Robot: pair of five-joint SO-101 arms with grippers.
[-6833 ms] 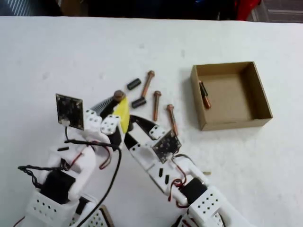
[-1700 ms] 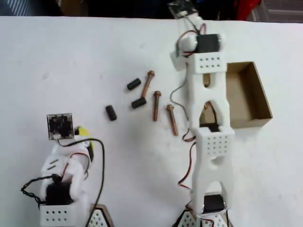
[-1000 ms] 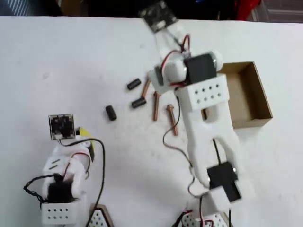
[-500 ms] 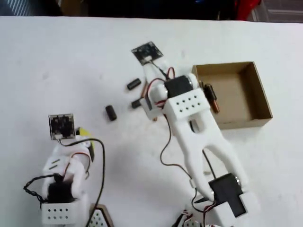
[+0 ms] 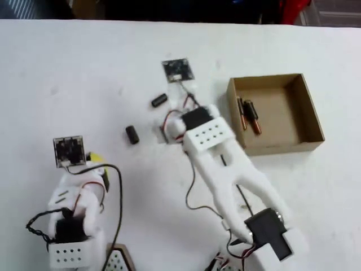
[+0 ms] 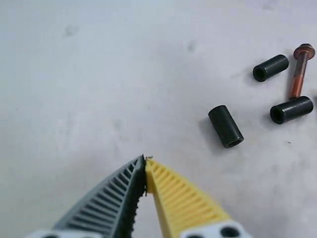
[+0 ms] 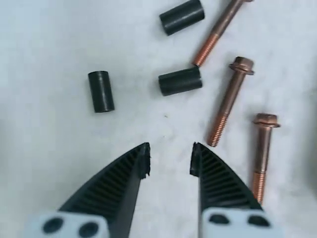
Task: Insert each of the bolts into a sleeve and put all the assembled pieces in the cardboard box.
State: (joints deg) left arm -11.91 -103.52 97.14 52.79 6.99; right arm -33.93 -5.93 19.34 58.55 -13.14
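right end effector [image 7: 170, 158]: slightly parted, empty, over white counter [image 7: 49, 39]
left end effector [image 6: 145, 161]: pinched together, empty
next grab: lone short black tube sleeve [image 7: 180, 81], left of the others; I'd go mid-length, squared up
brown cardboard box [image 5: 282, 147]: two finished pieces inside

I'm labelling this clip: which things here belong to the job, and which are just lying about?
Job: three bolts, three sleeves, cardboard box, two assembled pieces inside it.
Not the job's: white table, wrist camera boards.
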